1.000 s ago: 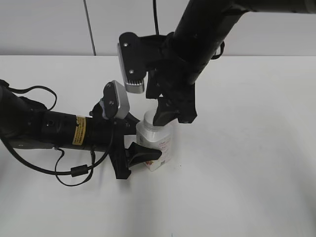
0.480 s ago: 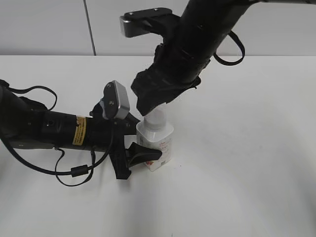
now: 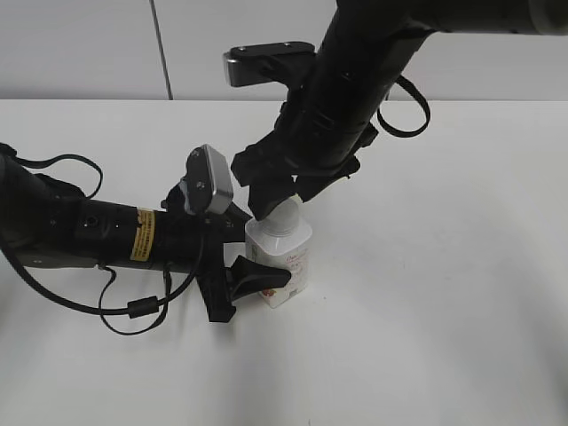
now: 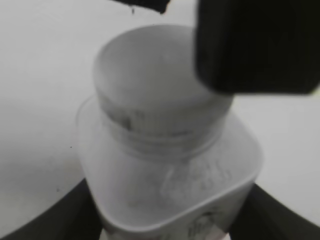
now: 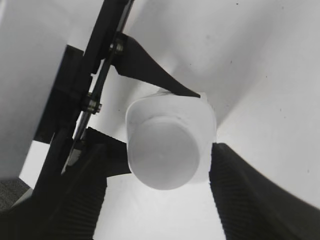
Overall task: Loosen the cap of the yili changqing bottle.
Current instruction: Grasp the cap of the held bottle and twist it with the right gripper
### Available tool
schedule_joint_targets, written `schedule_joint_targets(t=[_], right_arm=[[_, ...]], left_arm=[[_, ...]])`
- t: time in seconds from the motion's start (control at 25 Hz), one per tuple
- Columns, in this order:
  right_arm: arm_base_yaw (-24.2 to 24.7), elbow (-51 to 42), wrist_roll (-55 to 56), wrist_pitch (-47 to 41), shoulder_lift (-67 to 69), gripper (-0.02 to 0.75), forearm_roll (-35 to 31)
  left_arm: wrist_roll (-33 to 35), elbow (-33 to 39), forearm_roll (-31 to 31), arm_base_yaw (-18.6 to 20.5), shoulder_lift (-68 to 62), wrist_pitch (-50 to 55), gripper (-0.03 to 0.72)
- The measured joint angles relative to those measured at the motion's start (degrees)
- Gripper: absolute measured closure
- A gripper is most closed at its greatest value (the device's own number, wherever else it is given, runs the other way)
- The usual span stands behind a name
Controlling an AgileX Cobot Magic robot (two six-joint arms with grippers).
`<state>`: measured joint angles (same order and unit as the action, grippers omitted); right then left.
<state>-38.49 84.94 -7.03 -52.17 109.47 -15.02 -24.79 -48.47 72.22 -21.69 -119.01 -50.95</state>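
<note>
Left gripper (image 3: 253, 266) clamps the yili changqing bottle (image 3: 282, 259) upright on the table (image 3: 461, 266), bracing it against twisting; right gripper (image 5: 160, 195), fingers apart, straddles the cap (image 5: 162, 152) directly beneath.

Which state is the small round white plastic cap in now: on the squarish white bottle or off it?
On. The cap sits on the bottle neck, threads showing below; looseness cannot be told.

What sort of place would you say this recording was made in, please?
Probably a robotics lab bench: a plain white table against a bare pale wall, with only the bottle between the left gripper and right gripper.
</note>
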Motion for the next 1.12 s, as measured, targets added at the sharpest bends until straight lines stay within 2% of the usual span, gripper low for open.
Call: schedule_joint_targets(t=[0.48,0.68,0.8,0.92,1.04,1.12], right_arm=[[0.00,0.00,0.11,1.18,2.19,0.232,1.75],[-0.07,0.00,0.11,1.18,2.19,0.354,1.45],[-0.07,0.00,-1.39,0.85,2.19,0.354,1.45],[-0.07,0.00,-8.33,-0.23,2.19,0.354,1.38],[-0.07,0.05,-23.36,-0.76,2.19,0.354,1.07],[-0.07,0.13,-37.89,-0.96,2.19,0.354,0.94]], left_arm=[[0.00,0.00,-0.05,0.00,0.00,0.00,0.260],[0.00,0.00,-0.24,0.00,0.00,0.00,0.261],[0.00,0.00,-0.24,0.00,0.00,0.00,0.261],[0.00,0.00,0.01,-0.06,0.00,0.00,0.261],[0.41,0.00,0.26,-0.11,0.00,0.00,0.261],[0.54,0.00,0.38,-0.11,0.00,0.00,0.262]])
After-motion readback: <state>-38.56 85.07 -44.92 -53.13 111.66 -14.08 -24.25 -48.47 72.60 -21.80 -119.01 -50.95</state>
